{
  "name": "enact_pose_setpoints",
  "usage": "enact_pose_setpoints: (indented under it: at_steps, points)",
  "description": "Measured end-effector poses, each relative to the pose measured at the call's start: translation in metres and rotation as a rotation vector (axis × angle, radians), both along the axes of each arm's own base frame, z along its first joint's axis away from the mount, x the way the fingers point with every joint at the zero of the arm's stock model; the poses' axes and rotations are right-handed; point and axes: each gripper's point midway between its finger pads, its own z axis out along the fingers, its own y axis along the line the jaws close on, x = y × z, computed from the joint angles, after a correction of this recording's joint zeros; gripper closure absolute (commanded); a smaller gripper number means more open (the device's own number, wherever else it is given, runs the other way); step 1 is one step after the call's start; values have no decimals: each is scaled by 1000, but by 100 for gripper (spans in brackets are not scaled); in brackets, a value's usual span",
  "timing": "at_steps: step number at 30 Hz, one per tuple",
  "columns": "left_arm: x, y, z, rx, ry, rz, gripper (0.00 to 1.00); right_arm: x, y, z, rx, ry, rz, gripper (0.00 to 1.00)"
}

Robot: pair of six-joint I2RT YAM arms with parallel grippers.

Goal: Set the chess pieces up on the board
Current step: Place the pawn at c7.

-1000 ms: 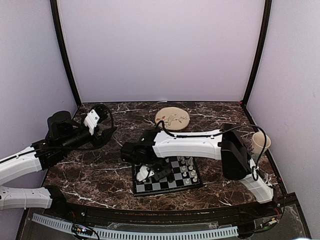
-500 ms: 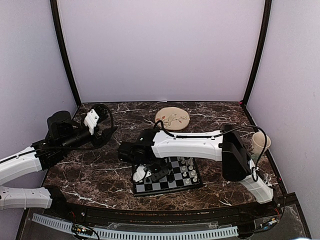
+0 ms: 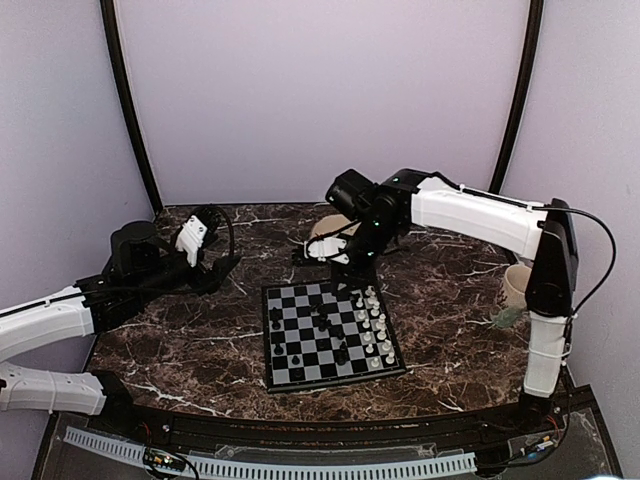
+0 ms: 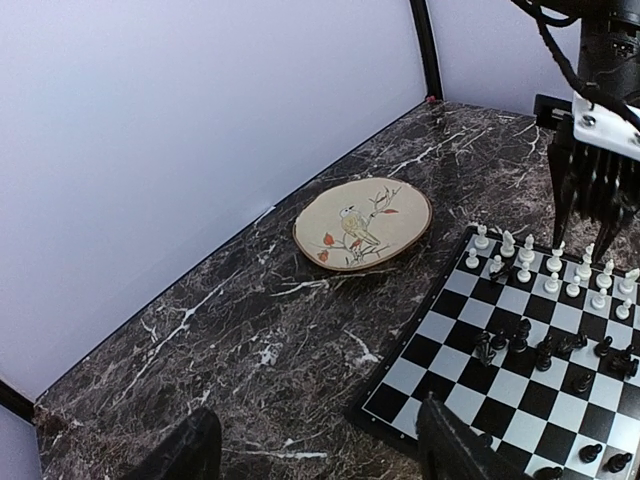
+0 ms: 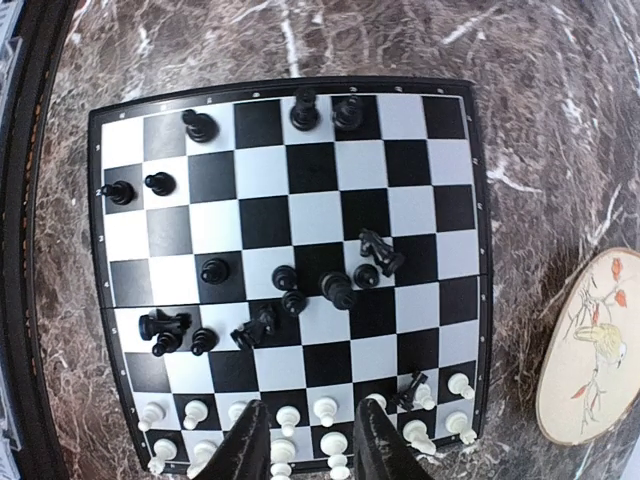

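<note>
Two ranks of white chess pieces stand along one edge of the chessboard, the right-hand edge in the overhead view. Black chess pieces are scattered over the middle squares, several of them tipped on their sides, and a few stand upright toward the opposite edge. The board lies flat on the dark marble counter, near its front, between the two arms.

The right claw hangs above the white ranks with its fingers pointing down and parted, nothing between them. The left claw hovers over the counter to the left of the board, spread wide and empty.

Behind the board lies a round beige plate painted with a bird on a branch; from overhead the right arm hides part of it. A pale cup stands at the counter's right edge, well apart from the board.
</note>
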Motion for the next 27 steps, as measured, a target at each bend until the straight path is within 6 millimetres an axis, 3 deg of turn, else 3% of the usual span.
enact_pose_setpoints:
  at_steps: [3, 8, 13, 22, 27]
  points:
    - [3, 1, -1, -4, 15, 11, 31, 4, -8, -8, 62, 33, -52, 72]
    - [2, 2, 2, -14, 20, 14, 31, -23, 2, -41, 75, 110, -33, 71]
    - [0, 0, 3, -20, 22, 1, 31, -33, 13, -52, 92, 112, -24, 69]
    - [-2, -3, 5, -23, 28, -21, 31, -50, 28, -89, 4, 61, 25, 68]
    - [-4, -5, 7, -29, 26, -34, 31, -47, 25, -102, -42, 34, 16, 68]
